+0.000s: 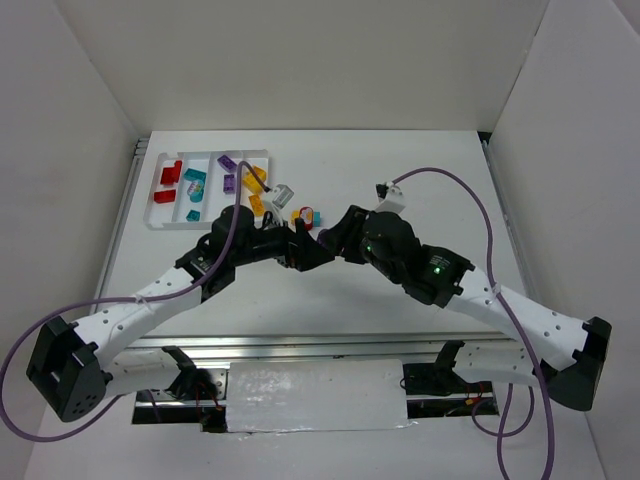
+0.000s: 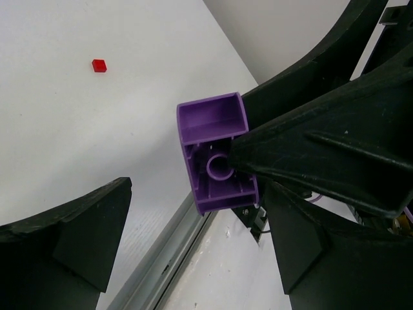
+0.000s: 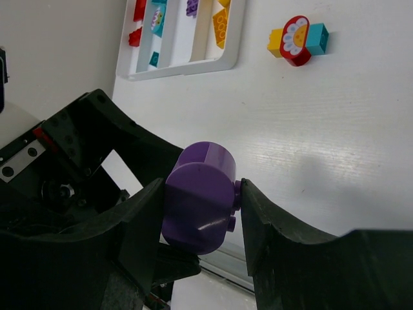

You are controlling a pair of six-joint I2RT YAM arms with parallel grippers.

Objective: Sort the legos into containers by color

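Right wrist view puts it plainly: my right pincer [image 3: 201, 210] is clamped on a purple brick [image 3: 200, 197], one finger flat against each side, holding it up off the table [image 3: 335, 148]. My left pincer [image 2: 193, 223] stands wide apart with nothing in it. From the left wrist, the brick [image 2: 216, 161] hangs in the gap between my left fingers, closer to the right-hand one and touching neither as far as I can tell.

What the next move turns on, I judge, is a handover. The brick's long side runs crosswise to the line my left fingers close along, so they would meet its two long flanks. The tray [image 1: 165, 224] lies ahead and to the left of both pincers, so my left arm is the nearer one (the right would have to reach across it). The purple slot [image 1: 228, 172] is third from the left, between the teal and yellow ones, and already holds purple pieces.

The brick is hard, glossy plastic, rounded at one end, with small studs on one face; its underside is hollow, thin-walled, with a round tube inside. That smooth curve could slip, so the flat walls are the safer hold. A flower piece [image 3: 297, 40] in red, yellow and teal lies loose on the table beside the tray.
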